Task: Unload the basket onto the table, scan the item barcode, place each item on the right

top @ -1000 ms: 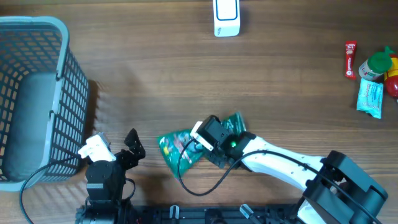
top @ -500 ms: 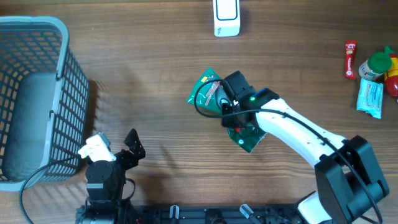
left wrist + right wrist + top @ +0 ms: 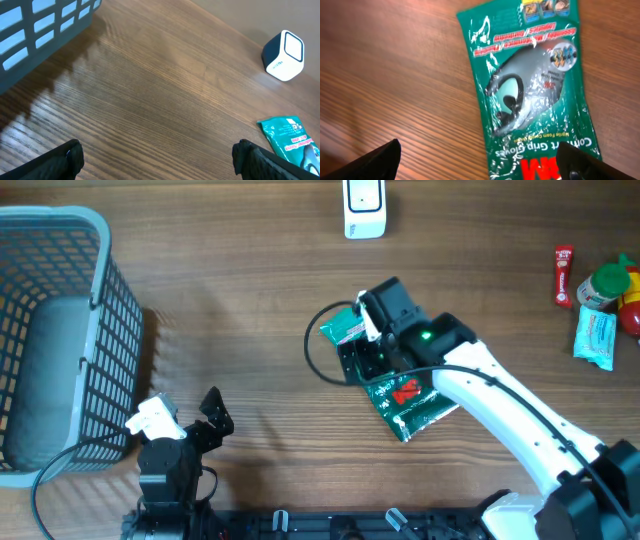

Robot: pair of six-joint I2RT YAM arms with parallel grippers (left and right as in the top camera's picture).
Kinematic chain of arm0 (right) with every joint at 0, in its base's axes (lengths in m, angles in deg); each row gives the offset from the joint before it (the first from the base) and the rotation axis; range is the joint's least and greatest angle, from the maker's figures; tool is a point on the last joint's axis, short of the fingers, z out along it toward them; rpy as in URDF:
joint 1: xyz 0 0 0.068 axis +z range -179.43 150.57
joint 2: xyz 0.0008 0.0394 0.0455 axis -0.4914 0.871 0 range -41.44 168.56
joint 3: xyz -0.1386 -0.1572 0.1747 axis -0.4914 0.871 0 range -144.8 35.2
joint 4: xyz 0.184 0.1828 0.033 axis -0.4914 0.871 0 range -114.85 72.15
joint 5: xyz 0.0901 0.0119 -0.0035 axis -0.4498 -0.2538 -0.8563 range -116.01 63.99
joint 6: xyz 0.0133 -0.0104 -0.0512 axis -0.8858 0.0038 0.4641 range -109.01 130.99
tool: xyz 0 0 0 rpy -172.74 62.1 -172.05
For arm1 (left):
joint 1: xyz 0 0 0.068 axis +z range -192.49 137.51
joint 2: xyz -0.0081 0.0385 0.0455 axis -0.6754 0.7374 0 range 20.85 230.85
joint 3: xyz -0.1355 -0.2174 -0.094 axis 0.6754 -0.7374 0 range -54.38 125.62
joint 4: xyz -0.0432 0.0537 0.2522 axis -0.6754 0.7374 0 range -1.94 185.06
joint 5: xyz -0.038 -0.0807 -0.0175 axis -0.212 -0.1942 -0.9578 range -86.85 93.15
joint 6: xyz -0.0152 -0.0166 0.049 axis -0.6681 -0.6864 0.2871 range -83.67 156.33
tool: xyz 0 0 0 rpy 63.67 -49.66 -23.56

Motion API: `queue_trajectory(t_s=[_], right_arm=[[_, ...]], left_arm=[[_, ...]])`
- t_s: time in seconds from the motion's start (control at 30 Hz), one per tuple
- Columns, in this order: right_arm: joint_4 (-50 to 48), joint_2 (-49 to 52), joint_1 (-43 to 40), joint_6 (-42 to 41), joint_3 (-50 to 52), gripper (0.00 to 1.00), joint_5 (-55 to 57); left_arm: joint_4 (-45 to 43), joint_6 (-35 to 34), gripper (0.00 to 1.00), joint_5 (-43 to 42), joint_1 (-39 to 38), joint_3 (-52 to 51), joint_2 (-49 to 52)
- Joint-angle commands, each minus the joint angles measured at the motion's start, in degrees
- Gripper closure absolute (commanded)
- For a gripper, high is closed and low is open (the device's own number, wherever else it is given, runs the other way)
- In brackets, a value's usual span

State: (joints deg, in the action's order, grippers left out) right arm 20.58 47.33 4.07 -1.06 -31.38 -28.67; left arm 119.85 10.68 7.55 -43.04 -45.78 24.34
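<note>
Glove packet point(image 3: 412, 402) flat on the table point(image 3: 240, 300), mid-scene, near of the white scanner point(image 3: 364, 208), under the right gripper point(image 3: 480, 162): spread wide, pinching nothing. Left gripper point(image 3: 160, 159) spread too, near-left beside basket point(image 3: 60, 330).

Bare worktop point(image 3: 230, 290) lies open between the basket point(image 3: 120, 330) at the left edge and the green packet point(image 3: 412, 406) mid-worktop. The scanner point(image 3: 364, 208) blocks the far edge, and small goods point(image 3: 597, 338) crowd the far right corner.

Green packet point(image 3: 412, 406): middle hidden under right arm point(image 3: 500, 395) in overhead; lower end cut by bottom edge in right wrist view. Basket point(image 3: 60, 218) cropped left.
</note>
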Motion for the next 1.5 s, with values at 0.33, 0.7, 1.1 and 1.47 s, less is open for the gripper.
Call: queue_trajectory(t_s=[0.33, 0.7, 1.1, 1.47], right_arm=[[-9.25, 18.27, 3.41, 12.04, 7.85, 0.0, 13.0], [-0.07, 28.96, -1.6, 17.94, 4.74, 0.96, -6.32], [28.63, 25.44, -18.21, 50.86, -16.79, 0.96, -71.93], [22.71, 25.44, -16.57, 64.28, -15.69, 0.96, -79.3]], left_arm=[[0.15, -0.31, 0.0, -0.48, 0.35, -0.02, -0.31], [0.15, -0.31, 0.0, -0.48, 0.35, -0.02, -0.31], [0.15, -0.31, 0.0, -0.48, 0.35, -0.02, -0.31], [0.15, -0.31, 0.0, -0.48, 0.35, -0.02, -0.31]])
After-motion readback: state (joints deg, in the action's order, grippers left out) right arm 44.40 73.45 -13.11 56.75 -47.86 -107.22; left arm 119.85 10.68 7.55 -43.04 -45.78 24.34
